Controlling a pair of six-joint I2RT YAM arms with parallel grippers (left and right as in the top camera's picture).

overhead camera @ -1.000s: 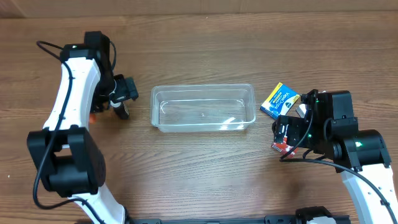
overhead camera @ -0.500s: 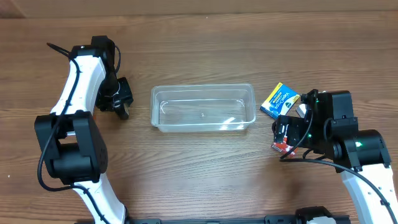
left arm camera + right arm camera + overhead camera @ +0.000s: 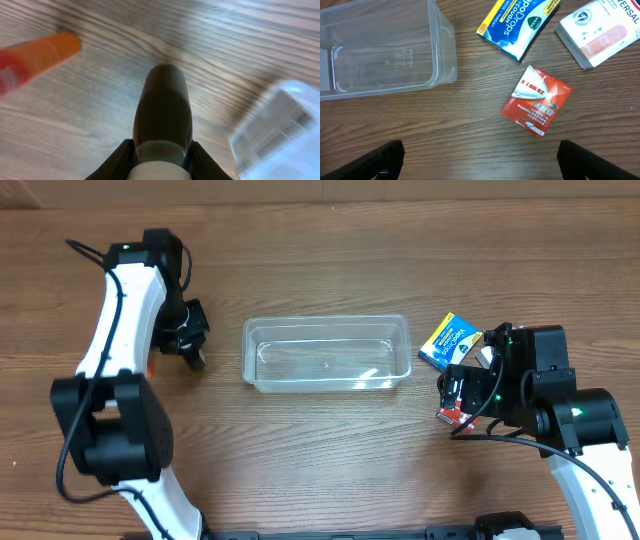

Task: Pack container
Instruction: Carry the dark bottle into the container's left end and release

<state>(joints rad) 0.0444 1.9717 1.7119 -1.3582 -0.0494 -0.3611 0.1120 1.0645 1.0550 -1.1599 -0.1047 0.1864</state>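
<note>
The clear container (image 3: 327,352) stands empty in the middle of the table; it also shows as a blurred corner (image 3: 280,130) in the left wrist view and as a wall (image 3: 380,45) in the right wrist view. Left of it, my left gripper (image 3: 188,340) is shut on a dark brown bottle (image 3: 162,105) with a white cap, both fingers pressed to its sides. My right gripper (image 3: 462,395) stands open over a red packet (image 3: 536,100), with only bare wood between its fingers (image 3: 380,160).
An orange tube (image 3: 40,55) lies on the wood left of the held bottle. A blue box of cough drops (image 3: 517,20) and a white plaster box (image 3: 600,30) lie beyond the red packet, right of the container.
My left gripper has gone from wide open to shut around the dark bottle and its arm has shifted slightly. The right arm has not moved.
</note>
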